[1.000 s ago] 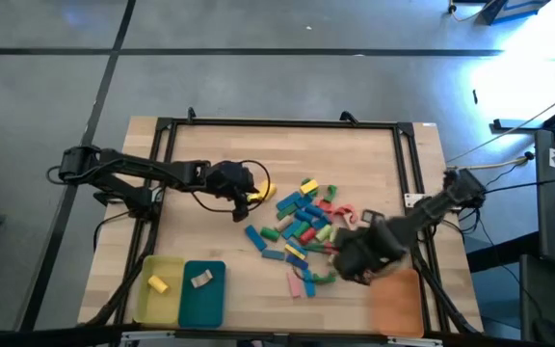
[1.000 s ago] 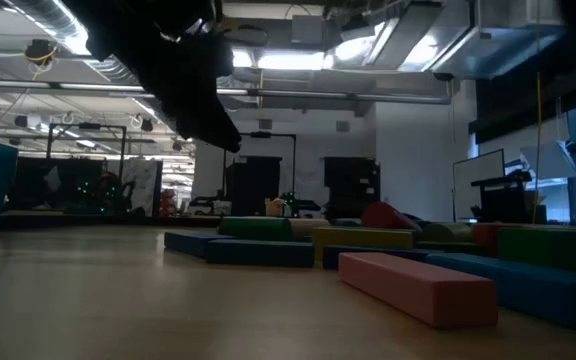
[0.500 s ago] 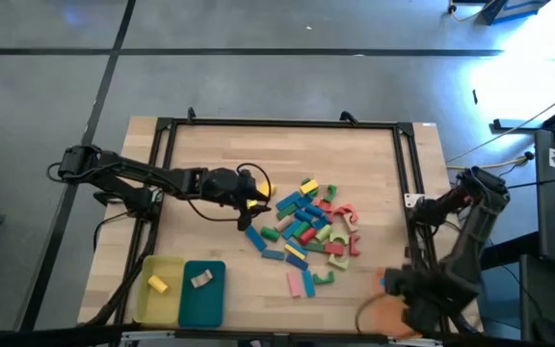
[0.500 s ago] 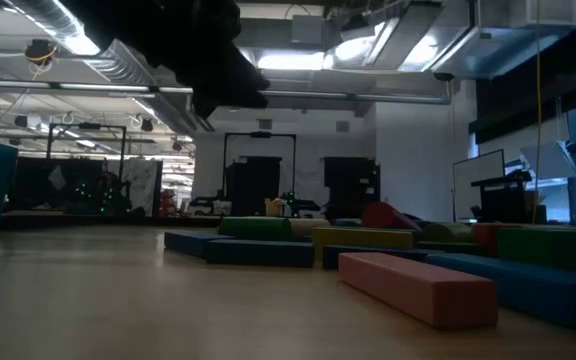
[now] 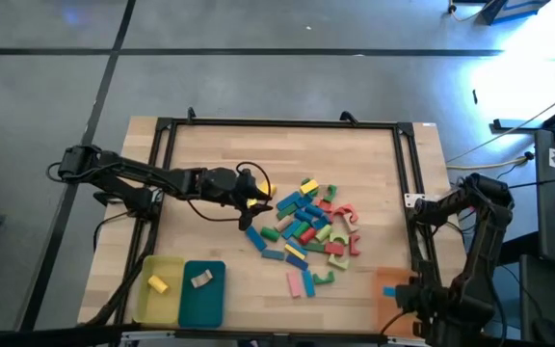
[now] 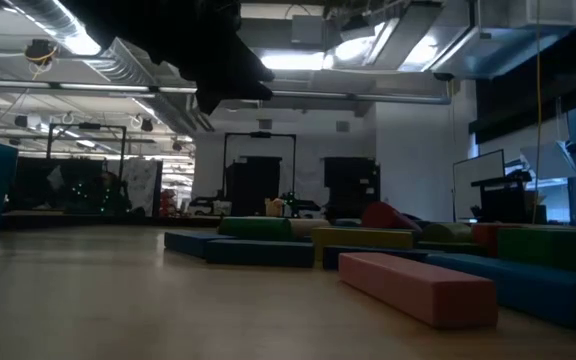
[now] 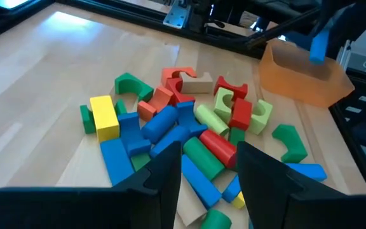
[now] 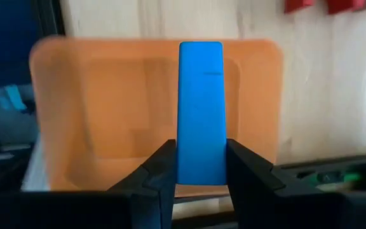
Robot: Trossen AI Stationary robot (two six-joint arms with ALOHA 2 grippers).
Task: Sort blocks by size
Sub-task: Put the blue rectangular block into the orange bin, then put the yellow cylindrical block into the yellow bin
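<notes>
Right gripper (image 8: 199, 170) clamps a long blue block (image 8: 200, 111) level over the orange tray (image 8: 75, 127); left gripper (image 7: 210, 168), fingers apart and empty, hovers at the block pile (image 7: 189, 137); risk: block released high bounces off the tray.

Right gripper (image 8: 196, 166) clamped (left gripper (image 7: 210, 166) parted).
</notes>
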